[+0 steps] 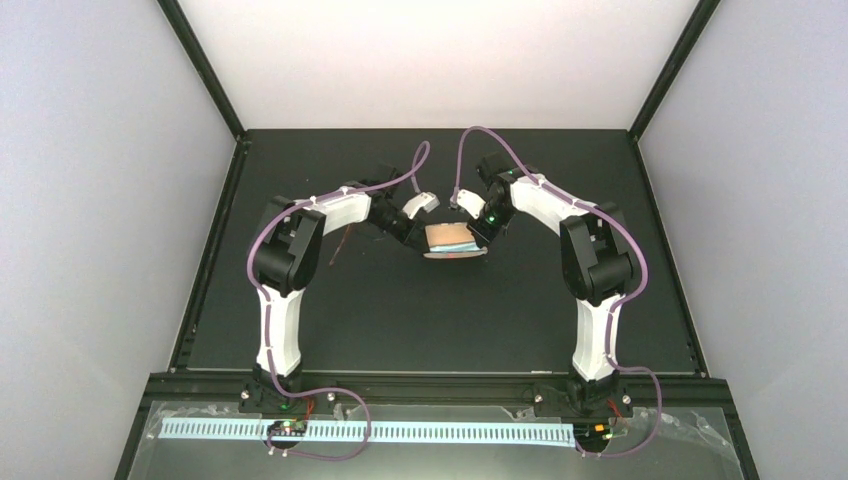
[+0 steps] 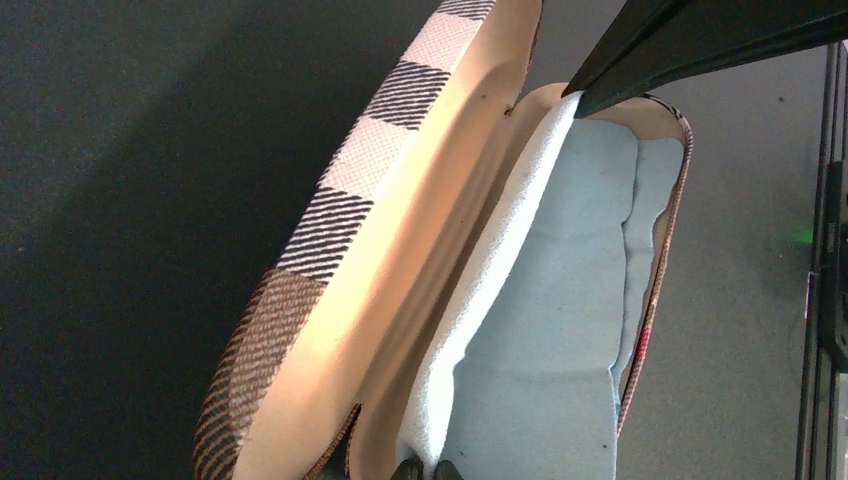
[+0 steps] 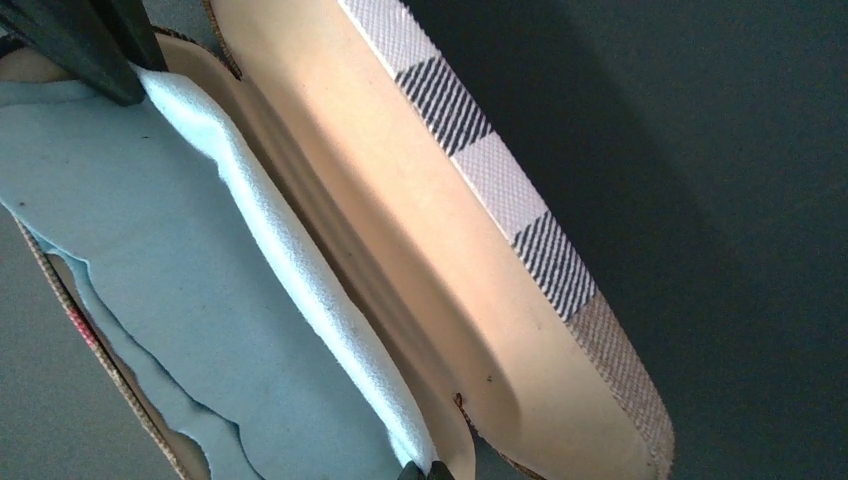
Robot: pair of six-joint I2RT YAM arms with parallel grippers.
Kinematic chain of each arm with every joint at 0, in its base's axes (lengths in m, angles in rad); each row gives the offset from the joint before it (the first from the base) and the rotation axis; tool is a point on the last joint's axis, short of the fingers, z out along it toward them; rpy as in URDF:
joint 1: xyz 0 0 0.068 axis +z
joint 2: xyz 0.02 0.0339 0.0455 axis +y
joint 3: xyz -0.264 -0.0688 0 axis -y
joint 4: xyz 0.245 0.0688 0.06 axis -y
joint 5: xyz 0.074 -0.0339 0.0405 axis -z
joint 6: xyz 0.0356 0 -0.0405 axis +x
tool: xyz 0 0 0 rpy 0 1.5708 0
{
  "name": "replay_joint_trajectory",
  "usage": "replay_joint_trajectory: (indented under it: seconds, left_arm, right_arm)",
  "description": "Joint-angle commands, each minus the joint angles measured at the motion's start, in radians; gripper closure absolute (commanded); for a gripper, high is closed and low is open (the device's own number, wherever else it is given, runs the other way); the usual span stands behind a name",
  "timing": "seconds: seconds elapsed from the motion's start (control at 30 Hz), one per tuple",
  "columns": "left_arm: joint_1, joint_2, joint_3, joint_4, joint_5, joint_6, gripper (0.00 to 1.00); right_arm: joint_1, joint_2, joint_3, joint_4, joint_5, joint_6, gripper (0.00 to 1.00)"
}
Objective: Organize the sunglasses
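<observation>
The brown striped case (image 1: 455, 243) lies open at the table's middle, with its lid (image 2: 330, 270) raised on the far side. The light-blue cloth (image 2: 560, 300) lies in its tray and also shows in the right wrist view (image 3: 150, 260). My left gripper (image 2: 425, 468) is shut on one end of the cloth's pale edge. My right gripper (image 3: 425, 470) is shut on the other end, and its dark fingers (image 2: 650, 40) show in the left wrist view. The sunglasses (image 1: 338, 248) show only as a thin reddish line on the table, mostly hidden by my left arm.
The table is a black mat (image 1: 430, 320) with a raised black frame round it and pale walls on three sides. Both arms arch in over the middle, left gripper (image 1: 428, 241) and right gripper (image 1: 479, 238) at the case's two ends.
</observation>
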Motion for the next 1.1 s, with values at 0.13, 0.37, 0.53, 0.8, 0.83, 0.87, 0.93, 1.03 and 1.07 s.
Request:
replay_joint_trajectory:
  seconds: [0.13, 0.37, 0.53, 0.8, 0.83, 0.87, 0.93, 1.03, 1.07]
  left_arm:
    - [-0.012, 0.017, 0.049, 0.006, -0.011, -0.002, 0.94]
    - [-0.022, 0.018, 0.061, 0.009, -0.020, -0.004, 0.94]
    - [-0.025, 0.023, 0.060, 0.011, -0.036, -0.005, 0.94]
    - [-0.025, 0.000, 0.050, 0.003, -0.046, 0.002, 0.80]
    - [-0.025, -0.007, 0.052, 0.002, -0.048, 0.003, 0.77]
    - [-0.025, -0.013, 0.054, 0.001, -0.054, 0.004, 0.73]
    - [-0.024, -0.028, 0.057, -0.003, -0.066, 0.007, 0.68]
    - [-0.025, -0.054, 0.060, -0.011, -0.079, 0.017, 0.60]
    - [-0.025, -0.062, 0.060, -0.012, -0.084, 0.018, 0.58]
  right_arm:
    - [-0.005, 0.006, -0.019, 0.017, 0.017, -0.007, 0.98]
    - [-0.005, -0.004, -0.028, 0.023, 0.027, -0.007, 0.97]
    - [-0.005, -0.008, -0.035, 0.026, 0.029, -0.008, 0.96]
    - [-0.005, -0.024, -0.037, 0.025, 0.021, -0.007, 0.88]
    - [-0.004, -0.027, -0.035, 0.025, 0.016, -0.005, 0.87]
    - [-0.004, -0.031, -0.032, 0.023, 0.010, -0.003, 0.86]
    - [-0.005, -0.038, -0.022, 0.012, -0.001, 0.002, 0.82]
    - [-0.005, -0.051, -0.010, 0.008, -0.009, 0.011, 0.76]
    - [-0.005, -0.057, -0.007, 0.010, -0.009, 0.014, 0.74]
